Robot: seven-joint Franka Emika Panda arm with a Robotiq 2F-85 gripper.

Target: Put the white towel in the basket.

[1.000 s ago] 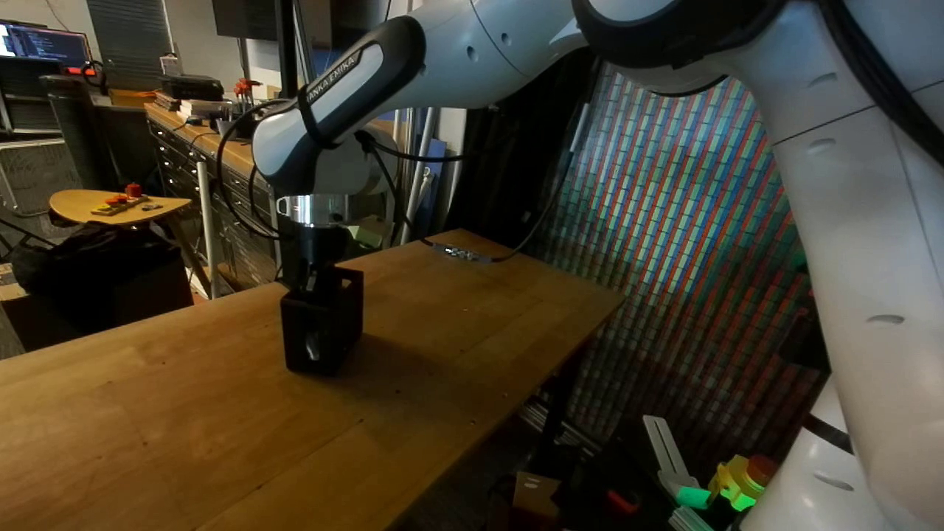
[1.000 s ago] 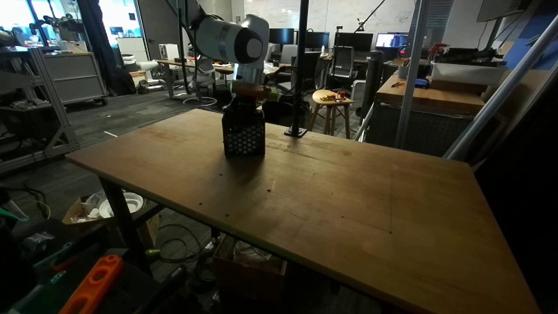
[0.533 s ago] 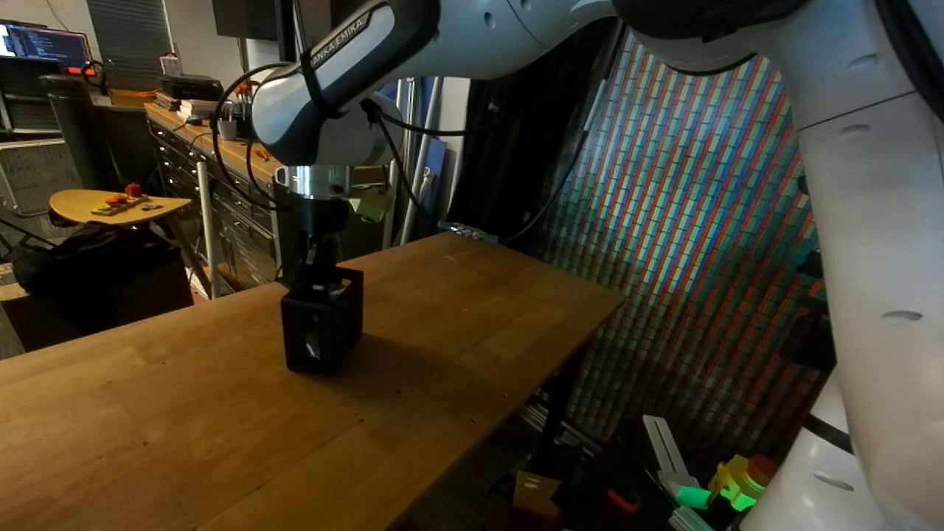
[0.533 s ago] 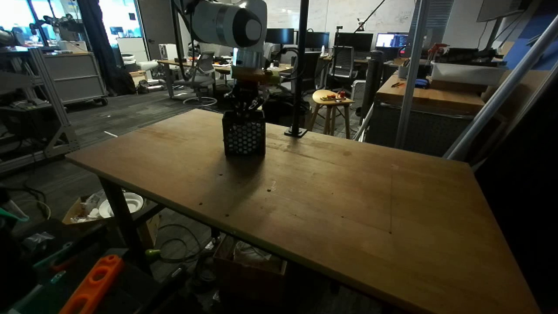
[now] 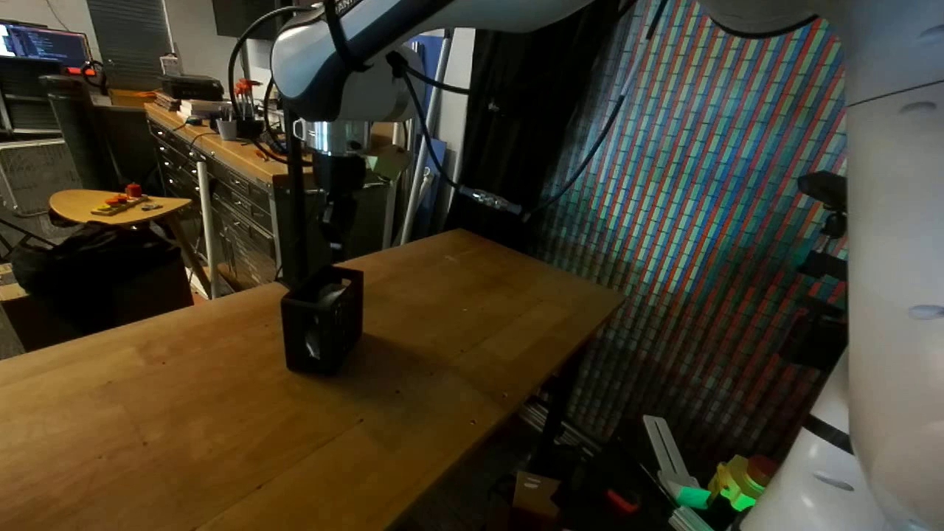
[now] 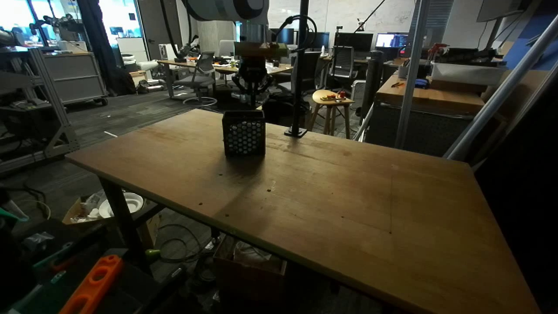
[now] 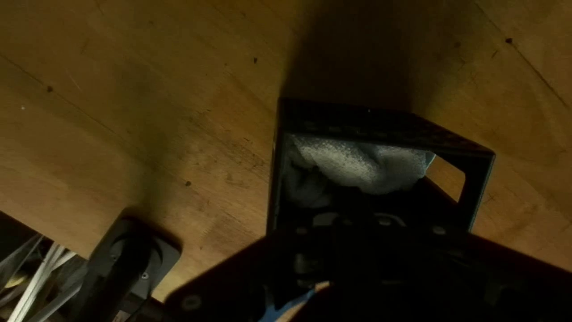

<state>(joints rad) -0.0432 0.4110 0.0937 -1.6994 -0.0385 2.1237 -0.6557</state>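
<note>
The white towel (image 7: 344,162) lies bunched inside the black basket (image 7: 339,120) in the wrist view, against the wall at the top of that view. A pale bit of the towel (image 5: 332,293) shows at the open top in an exterior view. Both exterior views have the basket (image 6: 244,136) upright on the table, with honeycomb holes in a side. Straight above it, apart from its rim, hangs my gripper (image 5: 337,252), pointing down. Its fingers (image 6: 253,101) are together with no cloth hanging from them. The lower part of the towel is hidden by the basket walls.
The wooden table (image 5: 413,413) carries the basket near its far edge. A black post (image 6: 300,87) on a base plate rises from the table close beside the basket. A cable (image 5: 424,133) hangs from the arm. A stool (image 6: 331,98) stands beyond the table.
My gripper has risen from inside the basket to above its rim, fingers shut throughout. The towel and basket have stayed in place; the towel's top now shows.
</note>
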